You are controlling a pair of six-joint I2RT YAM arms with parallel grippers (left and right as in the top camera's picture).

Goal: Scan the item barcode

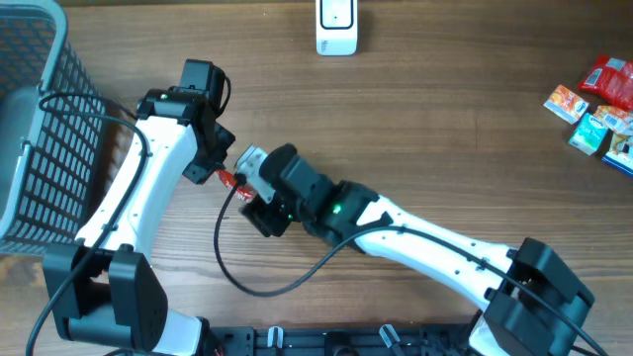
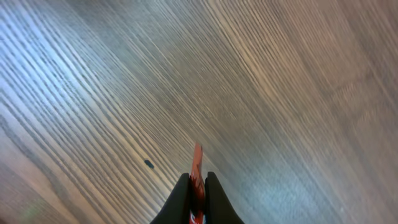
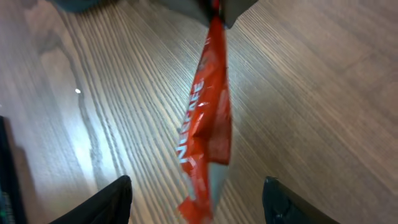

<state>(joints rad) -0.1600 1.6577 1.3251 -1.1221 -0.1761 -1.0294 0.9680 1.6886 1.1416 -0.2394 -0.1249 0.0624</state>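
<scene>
1. Left gripper (image 2: 198,186): jaws closed tight on one edge of the red packet (image 3: 208,124), which sticks out past its fingertips.
2. Right gripper (image 3: 196,199): jaws apart, one finger on either side of the packet's free end, no contact visible.

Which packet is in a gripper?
The red packet pinched by the left gripper, mid-table; the other packets lie loose at the right edge.

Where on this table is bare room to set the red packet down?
Free: the table between scanner and snack pile, also between scanner and basket at the far edge. Crowded: centre-left, where left gripper and right gripper meet at the red packet.
</scene>
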